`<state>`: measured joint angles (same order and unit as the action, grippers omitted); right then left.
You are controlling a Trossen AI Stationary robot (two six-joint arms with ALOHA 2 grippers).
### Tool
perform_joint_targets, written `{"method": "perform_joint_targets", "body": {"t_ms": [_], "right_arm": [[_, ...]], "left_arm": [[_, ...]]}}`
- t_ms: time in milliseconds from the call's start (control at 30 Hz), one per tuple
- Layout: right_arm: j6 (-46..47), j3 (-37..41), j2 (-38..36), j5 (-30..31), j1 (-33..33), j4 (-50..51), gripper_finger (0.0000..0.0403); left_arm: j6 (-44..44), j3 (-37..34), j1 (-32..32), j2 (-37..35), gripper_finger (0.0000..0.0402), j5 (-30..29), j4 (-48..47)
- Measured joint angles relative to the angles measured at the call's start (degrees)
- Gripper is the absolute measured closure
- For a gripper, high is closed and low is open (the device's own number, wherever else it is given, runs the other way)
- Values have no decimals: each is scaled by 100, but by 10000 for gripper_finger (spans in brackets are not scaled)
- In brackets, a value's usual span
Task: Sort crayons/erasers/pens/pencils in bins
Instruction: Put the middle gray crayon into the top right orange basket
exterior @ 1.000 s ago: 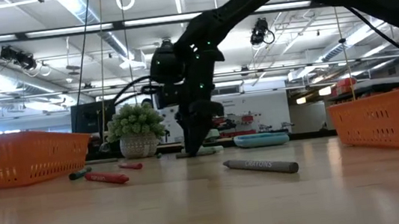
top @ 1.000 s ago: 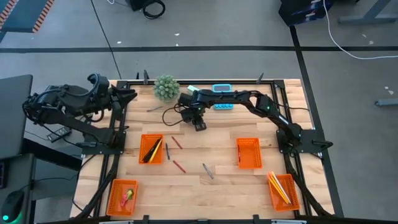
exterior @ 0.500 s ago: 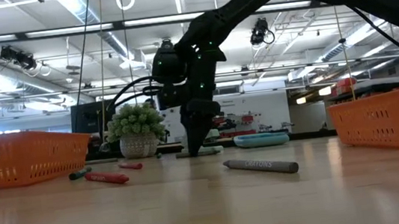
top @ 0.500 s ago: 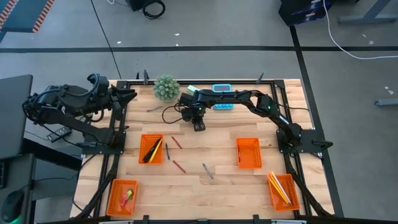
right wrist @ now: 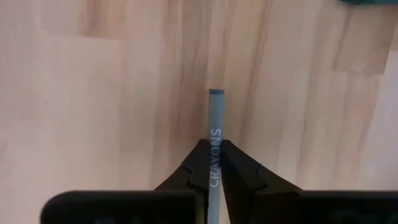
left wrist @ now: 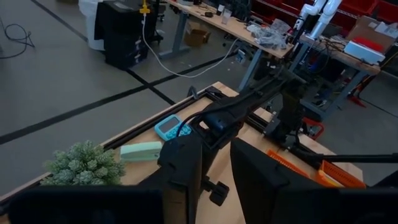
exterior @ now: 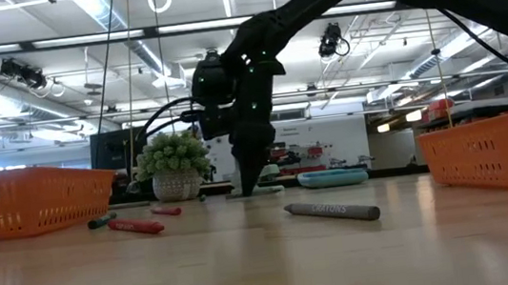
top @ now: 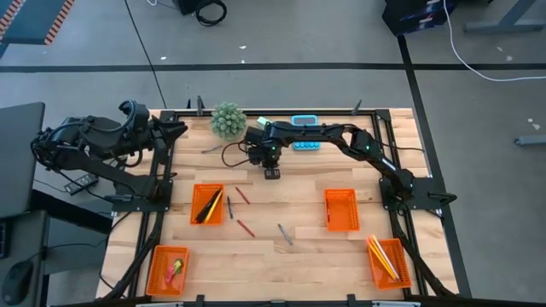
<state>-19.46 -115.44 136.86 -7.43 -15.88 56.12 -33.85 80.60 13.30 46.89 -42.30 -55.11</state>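
Crayon (right wrist: 215,143), grey, lettered "CRAYONS", pinched in right hand (right wrist: 211,163); left hand (left wrist: 214,180) slightly spread.

light: bright, even overhead strips | shadows: soft | low-view foreground: blurred

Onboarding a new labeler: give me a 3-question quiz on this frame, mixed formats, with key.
1. True or false: the right claw is shut on a grey crayon.
2. Multiple choice: where is the left arm? A) over a bin B) drawn back at the table's left edge C) over the calculator
3. Fill in: the bin at the table's near right corner holds yellow ____.

Key:
1. True. The right wrist view shows the fingers pinching a grey stick printed CRAYONS.
2. B
3. pencils
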Motion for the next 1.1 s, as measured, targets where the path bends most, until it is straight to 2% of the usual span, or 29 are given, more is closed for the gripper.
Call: {"method": "perform_joint_targets", "body": {"t_ms": [300,433,500,600,700,933,1100], "right_arm": [[23,-589,-24,-130,0,836,371],[370,-880,-27,-249,-30,1352,371],[814,-985,-28,-617,-91,1756,371],[1629,-994,-29,-1533,-237,2207,372],[1905,-994,-50,-2051,-339,2677,372],[2028,-966,-536,-1999,-352,3095,372],[2618,-968,-1190,-1460,-501,3163,372]], "left_arm": [[6,0,0,0,309,-11,-1],[48,0,0,2,312,-11,0],[50,0,0,0,312,-11,0],[60,0,0,0,310,-11,0],[66,0,0,0,308,-11,0],[185,0,0,0,314,-11,2],[219,0,-2,0,311,-11,0]]}}
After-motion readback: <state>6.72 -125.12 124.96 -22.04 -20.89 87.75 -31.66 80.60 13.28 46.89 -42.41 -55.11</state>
